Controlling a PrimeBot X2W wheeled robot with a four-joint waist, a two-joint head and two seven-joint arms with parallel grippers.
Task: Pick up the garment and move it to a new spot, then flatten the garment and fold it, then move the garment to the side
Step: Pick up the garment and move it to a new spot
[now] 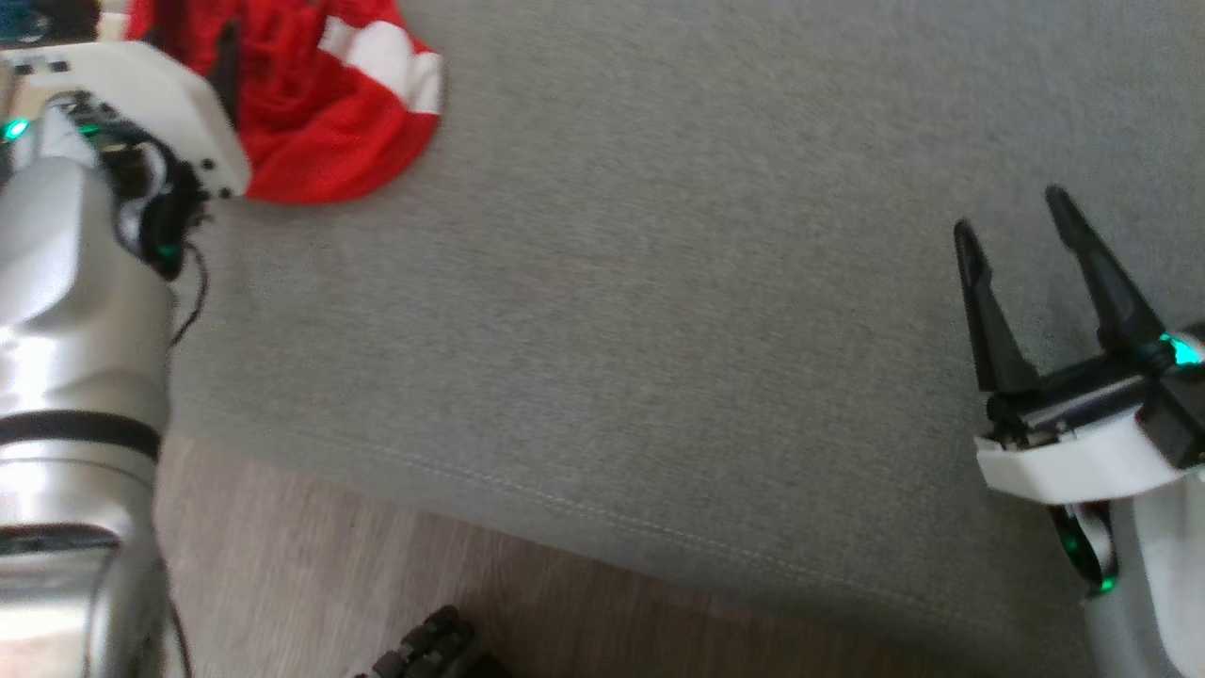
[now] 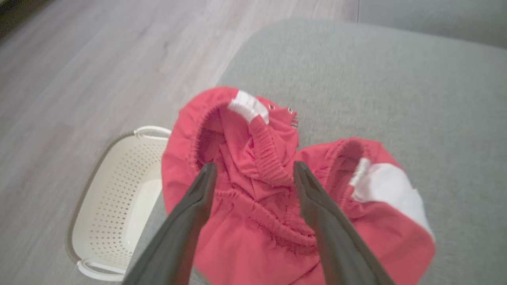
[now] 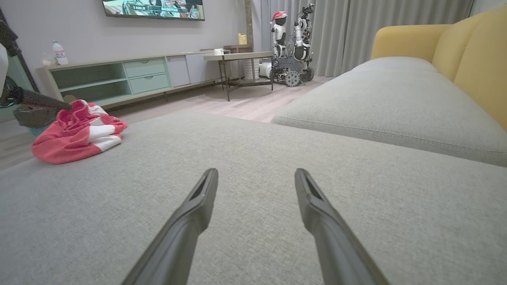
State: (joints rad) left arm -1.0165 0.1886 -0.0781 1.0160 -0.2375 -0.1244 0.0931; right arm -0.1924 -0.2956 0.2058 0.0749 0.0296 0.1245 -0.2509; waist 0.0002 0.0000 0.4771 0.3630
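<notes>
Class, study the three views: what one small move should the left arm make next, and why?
Probably lower the left gripper and close it on the bunched waistband. The gripper stands open directly over the crumpled red garment, which lies ungripped on the grey cushion near its edge, so the pick-up has not yet been made.

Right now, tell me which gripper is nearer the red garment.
Left. The left gripper hangs open over the red garment, straddling its bunched waistband. The right gripper is open well away, across the grey cushion.
</notes>
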